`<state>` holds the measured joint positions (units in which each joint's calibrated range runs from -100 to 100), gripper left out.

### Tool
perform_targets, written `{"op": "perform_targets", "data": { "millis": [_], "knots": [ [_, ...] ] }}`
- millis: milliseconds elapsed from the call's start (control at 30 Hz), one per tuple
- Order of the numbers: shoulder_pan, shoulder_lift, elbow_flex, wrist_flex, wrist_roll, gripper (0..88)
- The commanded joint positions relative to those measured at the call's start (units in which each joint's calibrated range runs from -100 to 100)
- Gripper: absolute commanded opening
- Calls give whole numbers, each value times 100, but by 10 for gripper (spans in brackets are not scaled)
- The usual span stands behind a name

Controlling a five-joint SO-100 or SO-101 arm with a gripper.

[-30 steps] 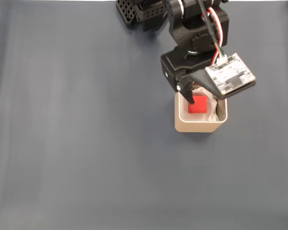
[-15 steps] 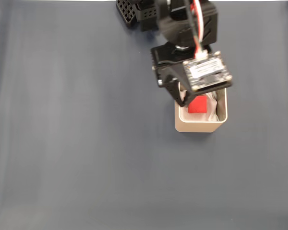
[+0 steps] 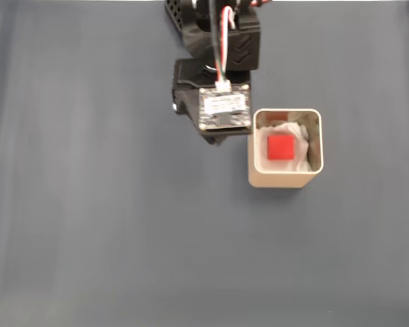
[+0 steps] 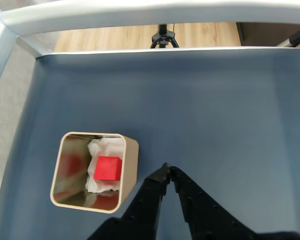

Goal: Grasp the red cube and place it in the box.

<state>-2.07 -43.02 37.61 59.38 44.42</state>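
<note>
The red cube [image 3: 281, 147] lies on crumpled white paper [image 3: 298, 131] inside the beige box [image 3: 283, 179], which stands on the dark blue desk [image 3: 95, 204]. In the wrist view the black fingers [image 4: 166, 173] are pressed together, empty, above the desk just right of the box [image 4: 131, 160].

A dark blue-grey surface [image 3: 109, 218] fills the fixed view, smooth with faint lengthwise creases. In the wrist view the same surface [image 4: 230, 110] ends at a pale metal rail [image 4: 140, 12] along its far edge. Beyond it lies a wooden floor [image 4: 200, 36], where a black tripod [image 4: 163, 37] stands.
</note>
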Motion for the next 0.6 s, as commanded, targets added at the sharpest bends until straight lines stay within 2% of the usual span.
{"op": "perform_targets", "data": {
  "millis": [0,567],
  "knots": [
    [182,-540,496,-222,-5,2],
    [139,-3127,3796,-641,-161,2]
  ]
}}
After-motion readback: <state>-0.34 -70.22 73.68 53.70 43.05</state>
